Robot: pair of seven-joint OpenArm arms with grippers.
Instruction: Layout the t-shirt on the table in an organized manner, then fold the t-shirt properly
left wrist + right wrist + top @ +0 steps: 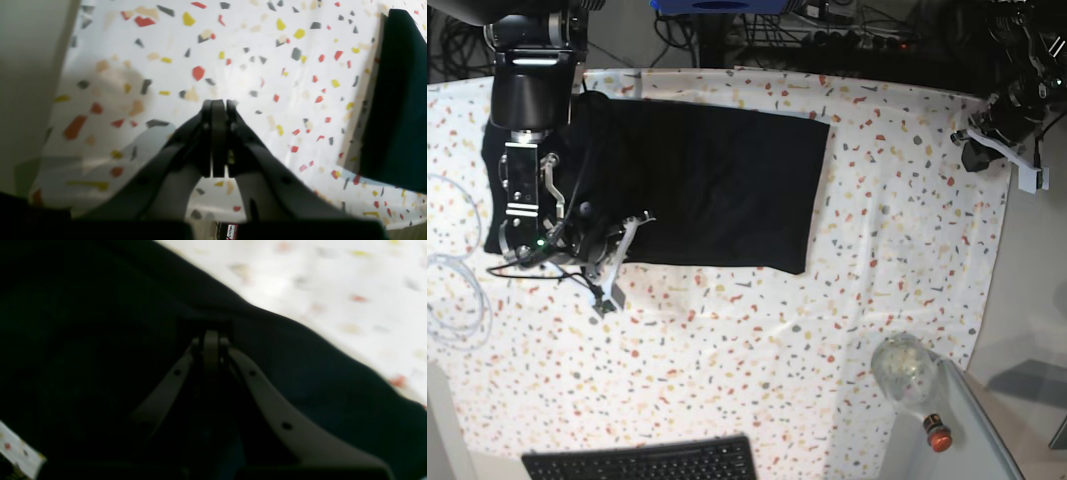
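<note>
The black t-shirt [697, 180] lies spread flat on the speckled table [887, 250], at its back left. My right gripper [634, 222] is at the shirt's near edge. In the right wrist view its jaws [210, 335] are closed, with dark t-shirt fabric [100, 340] bunched at the tips, and the table [333, 290] shows beyond the cloth's edge. My left gripper [975, 150] hovers over the table's far right edge, well away from the shirt. In the left wrist view it [218, 103] is shut and empty above the bare table [250, 66], and the shirt [397, 100] shows at the right.
A black keyboard [642, 462] lies at the front edge. A clear jar [903, 366] and a red-capped bottle [937, 436] stand at the front right, by a grey panel [997, 430]. White cable [452, 280] loops at the left. Cables and gear crowd the back.
</note>
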